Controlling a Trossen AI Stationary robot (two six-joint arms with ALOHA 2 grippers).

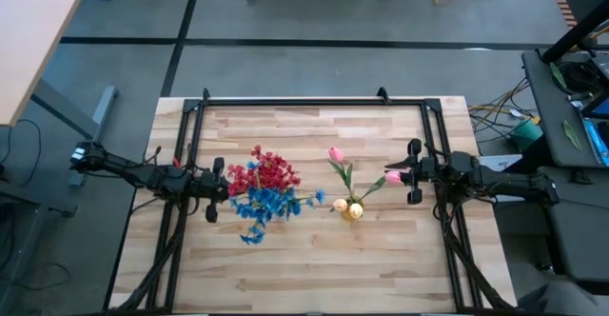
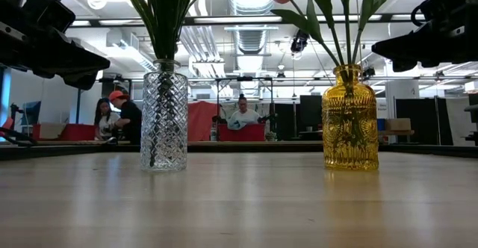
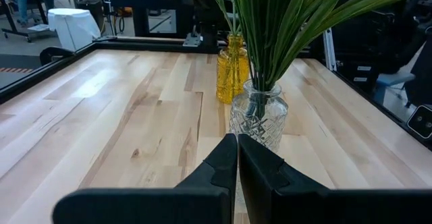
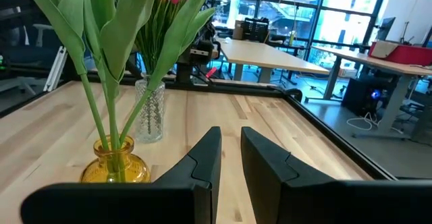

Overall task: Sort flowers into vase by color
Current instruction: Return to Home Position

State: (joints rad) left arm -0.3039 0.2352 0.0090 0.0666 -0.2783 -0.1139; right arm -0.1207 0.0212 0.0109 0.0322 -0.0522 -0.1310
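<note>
Flowers (image 1: 271,175) stand in vases (image 2: 349,121) mid-frame, likely light, wiry-stemmed
Take mid-stem; left jaws closed empty, right jaws slightly parted

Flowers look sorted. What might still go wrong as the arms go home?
1. The left gripper sits shut close to the clear vase, beneath its leaves; pulling back carelessly might snag them and tip it.
2. A pink tulip leans toward the right gripper; it may catch and drag the yellow vase.
</note>
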